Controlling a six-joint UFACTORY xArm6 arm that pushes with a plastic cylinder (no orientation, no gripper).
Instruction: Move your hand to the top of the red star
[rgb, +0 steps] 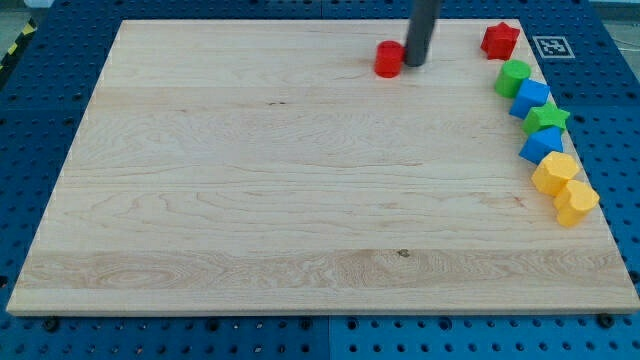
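Note:
The red star lies near the board's top right corner. My tip is at the top middle of the board, well to the left of the red star. It stands right beside a small red cylinder, touching or nearly touching its right side. The dark rod rises out of the view's top.
Down the right edge below the red star lie a green block, a blue block, a green star, another blue block and two yellow blocks. The wooden board rests on a blue pegboard table.

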